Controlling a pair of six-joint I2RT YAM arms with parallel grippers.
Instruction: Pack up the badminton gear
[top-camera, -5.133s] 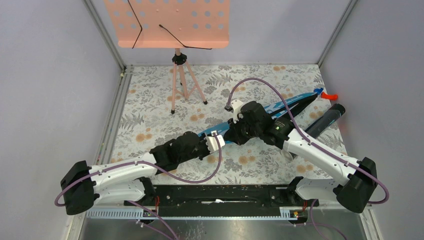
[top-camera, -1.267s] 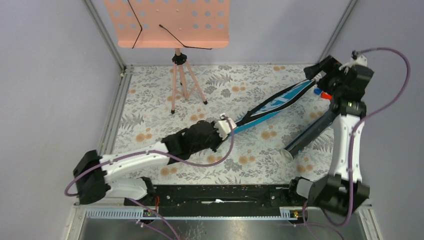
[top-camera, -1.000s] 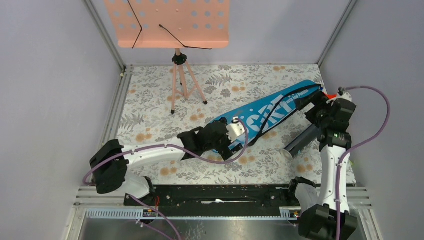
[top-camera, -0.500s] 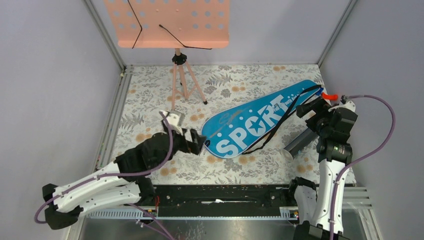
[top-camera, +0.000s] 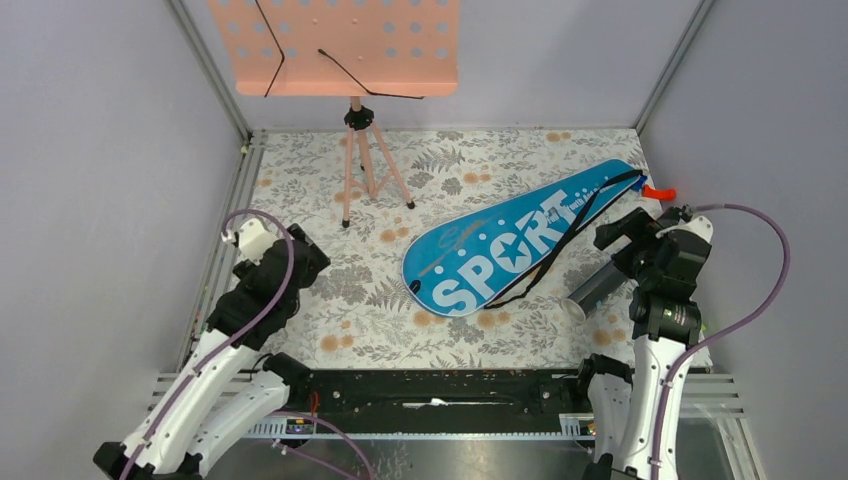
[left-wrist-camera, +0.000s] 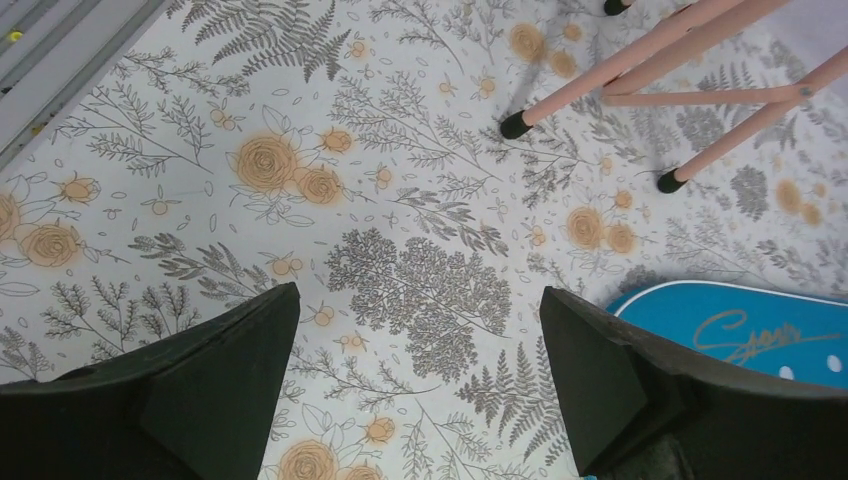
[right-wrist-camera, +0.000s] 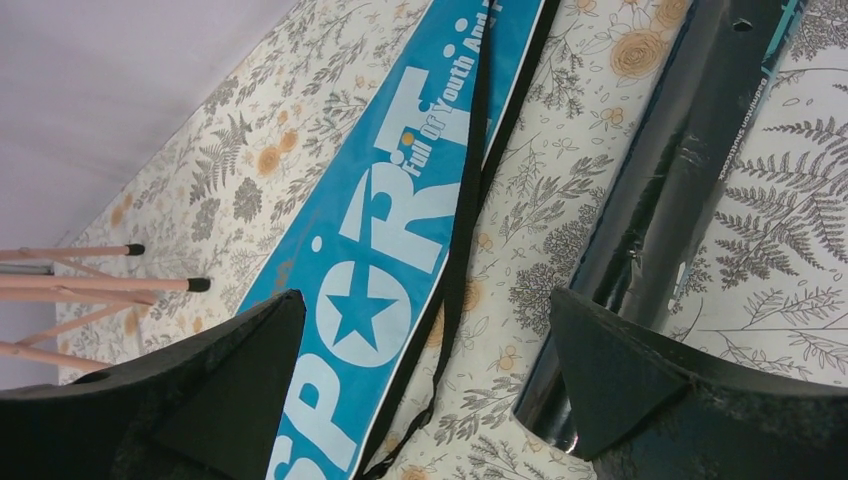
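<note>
Floral cloth (top-camera: 300, 190) covered the table, with grey walls on 3 sides.

On the left gripper (left-wrist-camera: 418, 295), the 2 dark fingers stood wide apart with nothing between them, only printed ferns and roses below. From its wrist camera, the rounded blue end of the bag (top-camera: 510, 245) showed at the lower right, just beside the right-hand finger and not touching it. The left arm sat drawn back near the left wall, well apart from the bag.

On the right gripper (right-wrist-camera: 425, 298), the 2 fingers were likewise spread and gripped nothing. Between them in the wrist view lay the bag's white "SPORT" lettering, its black strap (right-wrist-camera: 470, 180) running along the bag's edge, and the tube (right-wrist-camera: 680, 180).

The bag lay flat and diagonal, its wide end toward the middle of the table and its narrow end toward the far right corner. The tube lay just beside it on the right, a strip of cloth between them, its pale end toward the near edge. A small red piece (top-camera: 658, 192) sat by the bag's narrow end.

The peach stand (top-camera: 340, 45) stood at the far left on its tripod.
</note>
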